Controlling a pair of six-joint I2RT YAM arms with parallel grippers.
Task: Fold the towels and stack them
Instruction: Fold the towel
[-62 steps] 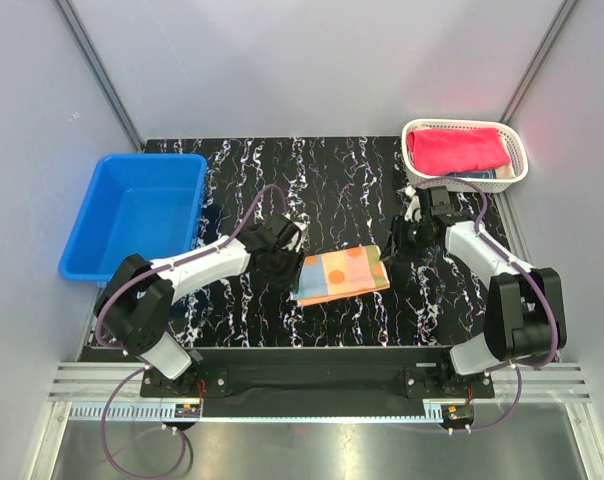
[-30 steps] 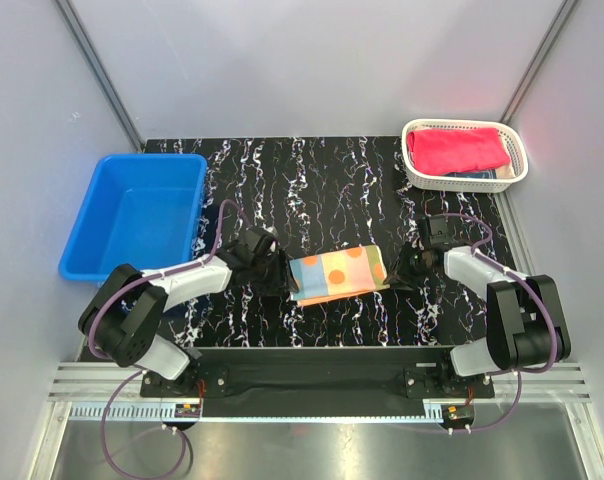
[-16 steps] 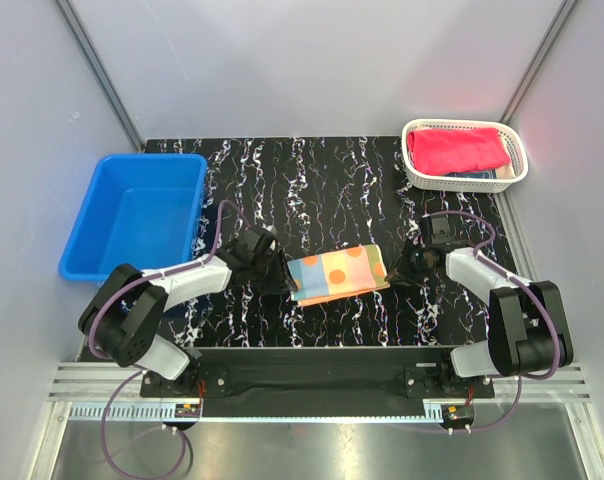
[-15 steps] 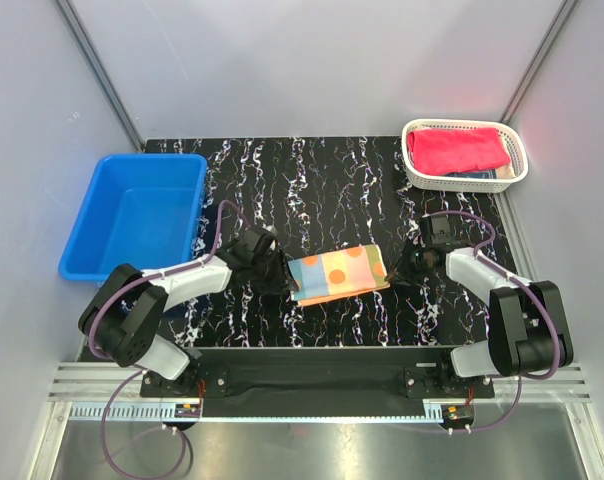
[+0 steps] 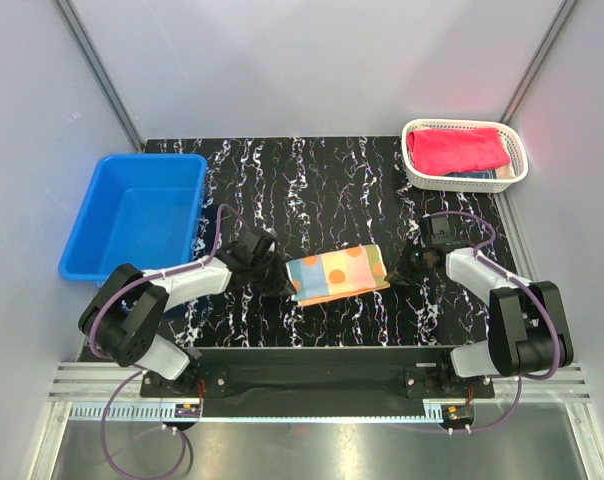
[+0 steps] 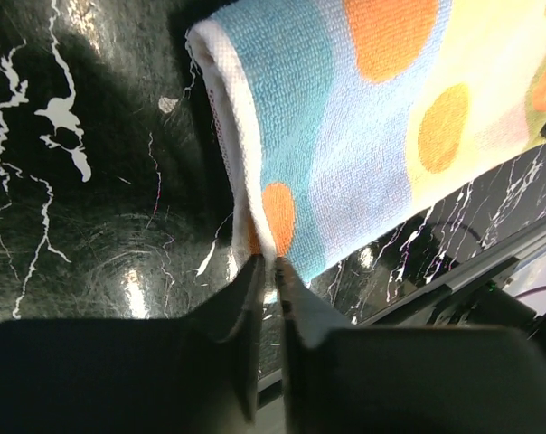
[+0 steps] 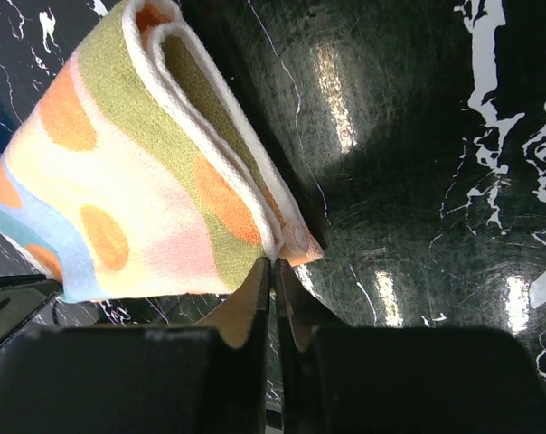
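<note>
A folded towel with orange spots on blue, yellow and green patches lies on the black marbled table, mid-front. My left gripper sits low at its left end. In the left wrist view the gripper is shut on the white hem of this towel. My right gripper is at the right end. Seen from the right wrist, the gripper has its jaws shut right beside the near corner of the towel. A pink-red towel lies folded in the white basket.
A blue plastic bin stands at the left of the table. The white basket at the back right also holds a darker blue cloth under the pink-red one. Grey walls close in both sides.
Both arms came down to the towel's two ends, then stayed put. Over the last second both grippers closed at the towel's edges. The towel has not moved.
</note>
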